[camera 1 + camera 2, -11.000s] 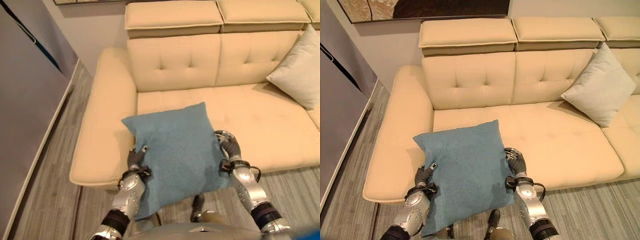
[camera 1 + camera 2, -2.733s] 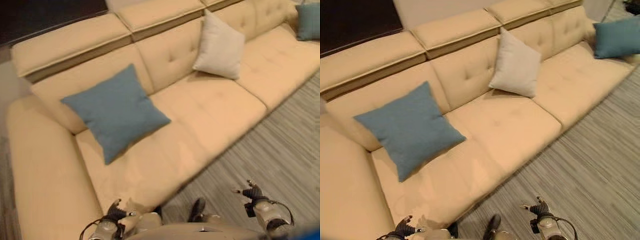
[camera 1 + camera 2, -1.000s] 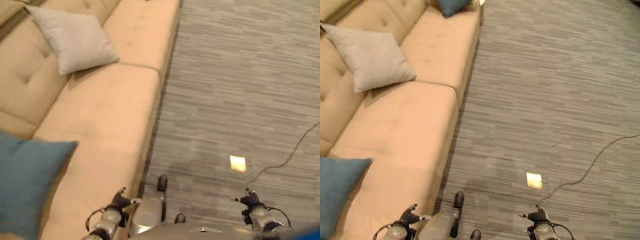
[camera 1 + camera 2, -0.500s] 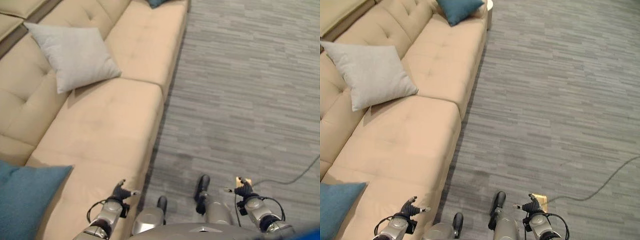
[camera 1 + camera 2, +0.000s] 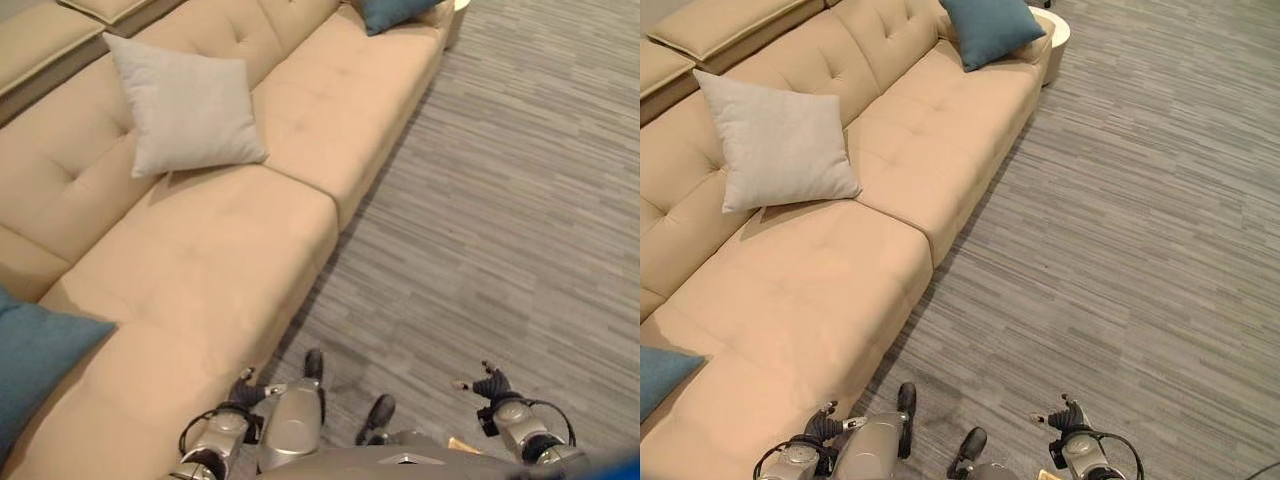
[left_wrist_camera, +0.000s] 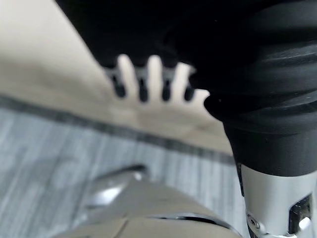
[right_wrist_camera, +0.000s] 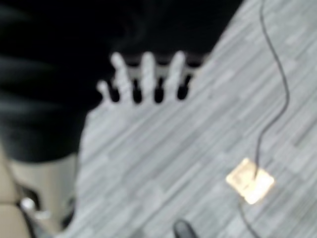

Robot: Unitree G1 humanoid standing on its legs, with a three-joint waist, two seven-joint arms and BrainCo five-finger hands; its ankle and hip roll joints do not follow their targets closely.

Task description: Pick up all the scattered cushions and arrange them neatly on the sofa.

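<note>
Nearest you, both arms hang low and empty: the left robot hand (image 5: 243,388) sits at the front edge of the sofa (image 5: 820,300) with its fingers relaxed and spread, holding nothing, and its wrist view shows straight fingers (image 6: 154,69) over the cream seat edge. The right robot hand (image 5: 487,384) is out over the grey plank floor (image 5: 1140,250), fingers likewise loose and apart with nothing in them; its wrist view shows a small gold floor plate (image 7: 249,181) below it. Just past the left robot hand, a blue cushion (image 5: 35,355) rests at the near end of the seat, cut off by the frame edge. Farther along, a pale grey cushion (image 5: 775,140) leans upright against the tufted backrest. At the far end, a second blue cushion (image 5: 990,30) is propped by the armrest, next to a small round side table (image 5: 1058,30). You can judge the task well along: three cushions are on the sofa and spaced out along it, and the stretch of floor in view has no cushion lying on it. What remains, as far as these views tell, is to check the room beyond the frame for any stray cushion and perhaps straighten the near blue one, whose pose you cannot fully see.
</note>
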